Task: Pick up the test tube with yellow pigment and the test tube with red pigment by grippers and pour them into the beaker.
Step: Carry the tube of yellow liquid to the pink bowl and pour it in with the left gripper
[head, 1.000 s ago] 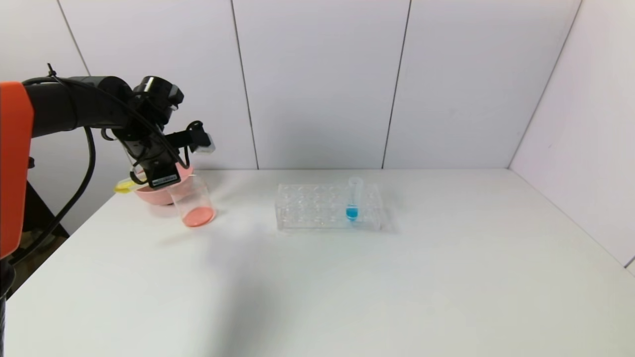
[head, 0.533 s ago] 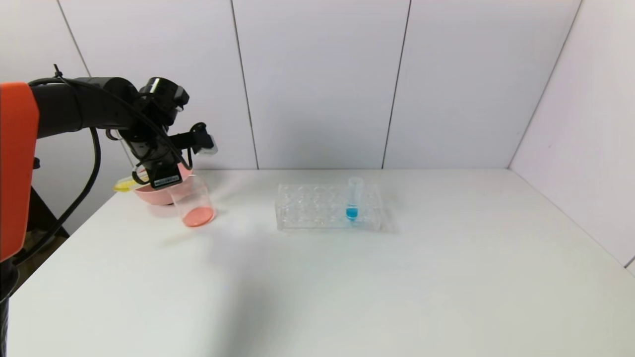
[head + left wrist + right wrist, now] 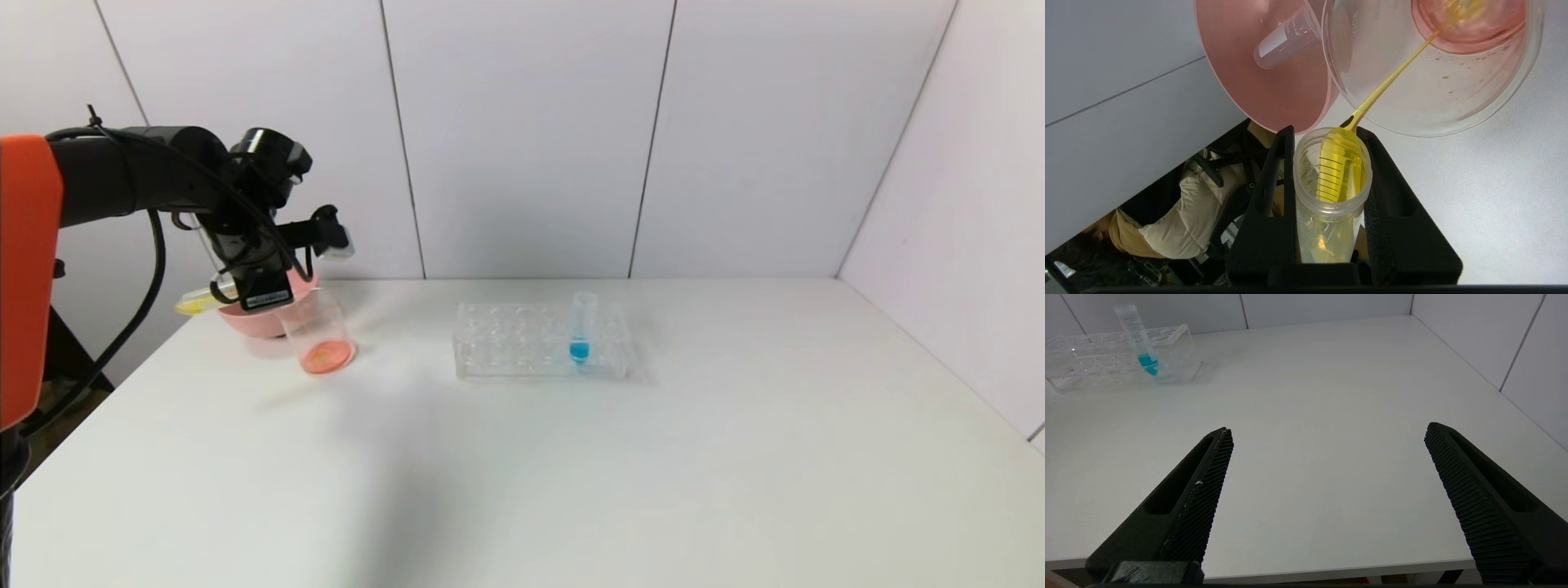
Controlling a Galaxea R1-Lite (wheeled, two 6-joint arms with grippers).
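My left gripper (image 3: pixel 260 287) (image 3: pixel 1327 134) is shut on the test tube with yellow pigment (image 3: pixel 198 303) (image 3: pixel 1331 192) and holds it tipped over the beaker (image 3: pixel 318 331) (image 3: pixel 1433 81) at the table's far left. A thin yellow stream runs from the tube's mouth into the beaker, which holds red-orange liquid at its bottom. No tube with red liquid in it shows. A clear tube (image 3: pixel 1290 38) with no liquid visible lies in the pink bowl (image 3: pixel 1274 81). My right gripper (image 3: pixel 1327 433) is open and empty, raised above the table by its front edge.
The pink bowl (image 3: pixel 249 320) stands right behind the beaker. A clear tube rack (image 3: pixel 522 341) (image 3: pixel 1094 355) in the middle back holds one tube with blue liquid (image 3: pixel 580 331) (image 3: pixel 1141 339). Walls close the back and right sides.
My left gripper has tipped the yellow tube a little further, its bottom end now higher. Yellow liquid now shows in the red-orange pool in the beaker.
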